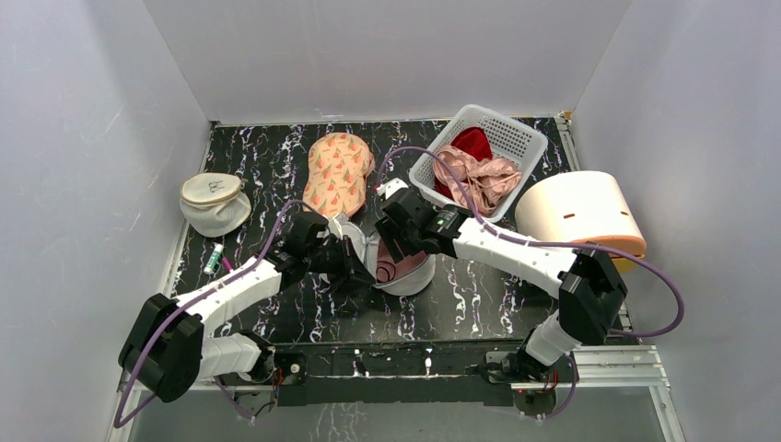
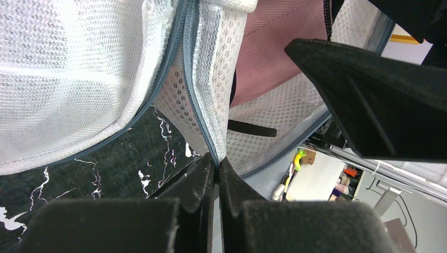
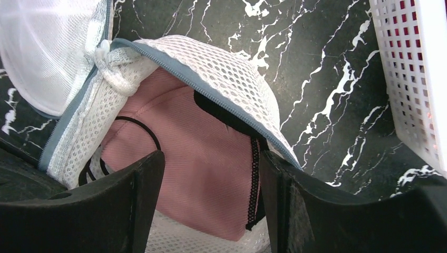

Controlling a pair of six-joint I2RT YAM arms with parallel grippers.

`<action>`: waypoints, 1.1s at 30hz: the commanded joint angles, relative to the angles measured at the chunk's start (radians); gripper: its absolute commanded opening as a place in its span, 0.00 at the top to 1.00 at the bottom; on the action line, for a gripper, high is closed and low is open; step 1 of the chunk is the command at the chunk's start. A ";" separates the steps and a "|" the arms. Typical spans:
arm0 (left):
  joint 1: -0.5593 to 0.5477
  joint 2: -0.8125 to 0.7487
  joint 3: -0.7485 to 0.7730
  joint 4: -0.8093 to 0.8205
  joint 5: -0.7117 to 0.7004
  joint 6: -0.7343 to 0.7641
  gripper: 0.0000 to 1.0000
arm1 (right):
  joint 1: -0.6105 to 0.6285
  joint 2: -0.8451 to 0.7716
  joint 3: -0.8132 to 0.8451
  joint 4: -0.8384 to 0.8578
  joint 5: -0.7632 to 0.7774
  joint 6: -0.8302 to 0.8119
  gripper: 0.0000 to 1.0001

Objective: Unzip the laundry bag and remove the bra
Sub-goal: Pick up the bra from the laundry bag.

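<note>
The laundry bag [image 1: 412, 274] lies at the table's middle, a white mesh pouch with a grey-blue zip, its mouth gaping. Inside it shows the bra [image 3: 200, 137], here pink fabric with a black lace edge and a thin black strap. My left gripper [image 2: 216, 161] is shut on the bag's zipped rim [image 2: 203, 105] and pinches the mesh edge between its tips. My right gripper [image 3: 211, 158] stands open just over the bag's mouth. Its two fingers straddle the pink fabric, and I cannot tell whether they touch it. In the top view both grippers [image 1: 364, 269] [image 1: 394, 247] meet over the bag.
A white basket [image 1: 516, 138] at the back right holds a red cloth [image 1: 474, 143] and a shiny pink garment [image 1: 488, 180]. A cream cylinder [image 1: 580, 212] stands at the right. An orange patterned piece [image 1: 336, 170] lies behind the bag. A second mesh pouch [image 1: 214, 203] and a small pen [image 1: 214, 258] lie at the left.
</note>
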 commanded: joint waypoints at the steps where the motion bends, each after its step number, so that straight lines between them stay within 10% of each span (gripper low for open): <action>1: -0.006 0.004 0.025 -0.031 0.009 0.009 1.00 | 0.039 0.018 0.071 -0.009 0.087 -0.059 0.35; 33: -0.008 0.041 0.055 -0.044 0.032 0.028 1.00 | 0.058 0.079 -0.043 0.077 0.173 -0.077 0.18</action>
